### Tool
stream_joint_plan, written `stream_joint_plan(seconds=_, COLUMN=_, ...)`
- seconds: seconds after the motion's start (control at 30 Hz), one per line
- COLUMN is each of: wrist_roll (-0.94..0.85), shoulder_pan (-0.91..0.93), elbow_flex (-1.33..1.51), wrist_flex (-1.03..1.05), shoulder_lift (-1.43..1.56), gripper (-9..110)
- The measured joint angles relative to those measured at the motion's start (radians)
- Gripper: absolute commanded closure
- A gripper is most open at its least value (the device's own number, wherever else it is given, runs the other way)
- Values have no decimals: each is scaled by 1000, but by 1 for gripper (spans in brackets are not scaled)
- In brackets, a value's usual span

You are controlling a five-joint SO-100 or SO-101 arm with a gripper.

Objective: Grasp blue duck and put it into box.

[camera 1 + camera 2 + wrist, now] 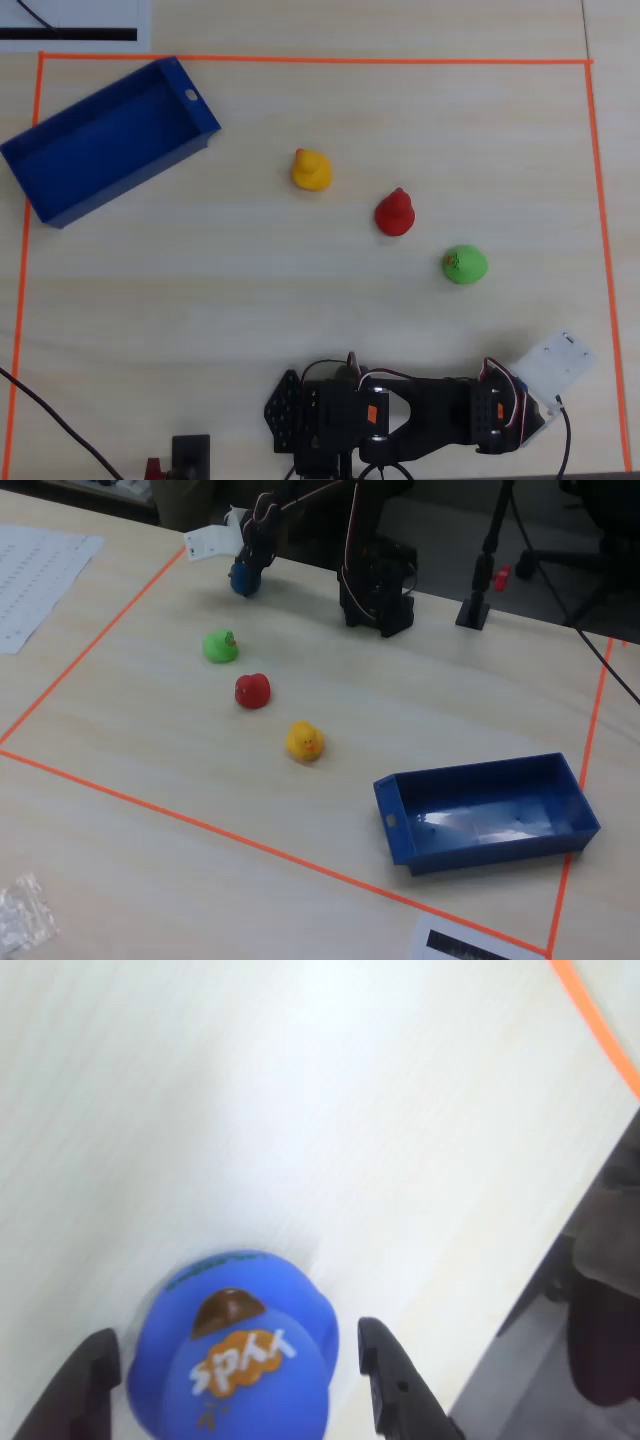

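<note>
The blue duck (235, 1370), with an orange-brown beak and white lettering, sits on the table between my two fingers in the wrist view. My gripper (235, 1335) is open and straddles it, with a clear gap at the right finger (385, 1370) and the left finger (85, 1380) close beside it. In the fixed view the gripper (247, 568) stands over the duck (242, 581) at the far edge of the table. In the overhead view the arm (420, 410) hides the duck. The blue box (105, 140) lies open and empty at the top left; it also shows in the fixed view (490, 810).
A yellow duck (311, 171), a red duck (395, 213) and a green duck (464, 264) stand in a diagonal line between the arm and the box. Orange tape (300, 60) frames the work area. A white plate is mounted on the gripper.
</note>
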Motion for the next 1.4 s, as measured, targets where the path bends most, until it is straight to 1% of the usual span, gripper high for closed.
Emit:
stream_joint_plan(seconds=0.1, wrist_roll=-3, shoulder_pan=6, elbow_flex=8, wrist_flex=-20, shoulder_lift=-11, gripper=72)
stream_joint_plan(seconds=0.17, wrist_roll=-3, shoulder_pan=8, elbow_flex=9, wrist_flex=-34, shoulder_lift=-18, gripper=80)
stream_joint_plan(seconds=0.23, wrist_roll=-3, shoulder_pan=8, elbow_flex=14, wrist_flex=-55, shoulder_lift=-28, gripper=95)
stream_joint_plan(seconds=0.27, wrist_roll=-3, shoulder_pan=8, elbow_flex=17, wrist_flex=-67, shoulder_lift=-35, gripper=100)
stream_joint_plan(seconds=0.3, wrist_roll=-3, shoulder_pan=9, elbow_flex=21, wrist_flex=-83, shoulder_lift=-44, gripper=101)
stream_joint_plan(seconds=0.43, wrist_roll=-9, shoulder_pan=11, elbow_flex=25, wrist_flex=-124, shoulder_lift=-67, gripper=101)
stream_joint_plan(seconds=0.67, wrist_roll=-28, shoulder_pan=15, elbow_flex=20, wrist_flex=-100, shoulder_lift=-86, gripper=101)
stream_joint_plan(seconds=0.77, wrist_roll=9, shoulder_pan=6, elbow_flex=-21, wrist_flex=-12, shoulder_lift=-83, gripper=101)
stream_joint_plan(seconds=0.8, wrist_roll=44, shoulder_pan=-12, elbow_flex=-54, wrist_flex=40, shoulder_lift=-63, gripper=101)
stream_joint_plan(seconds=0.87, wrist_roll=175, shoulder_pan=-58, elbow_flex=-121, wrist_flex=187, shoulder_lift=-25, gripper=101)
stream_joint_plan(seconds=1.0, wrist_roll=477, shoulder_pan=-253, elbow_flex=-282, wrist_flex=462, shoulder_lift=137, gripper=101)
stream_joint_plan(seconds=1.13, wrist_roll=811, shoulder_pan=-568, elbow_flex=-305, wrist_flex=652, shoulder_lift=376, gripper=101)
stream_joint_plan(seconds=1.23, wrist_roll=1029, shoulder_pan=-824, elbow_flex=-299, wrist_flex=732, shoulder_lift=551, gripper=101)
stream_joint_plan(seconds=1.33, wrist_roll=1230, shoulder_pan=-1147, elbow_flex=-256, wrist_flex=769, shoulder_lift=706, gripper=101)
stream_joint_plan(seconds=1.4, wrist_roll=1358, shoulder_pan=-1348, elbow_flex=-253, wrist_flex=778, shoulder_lift=756, gripper=101)
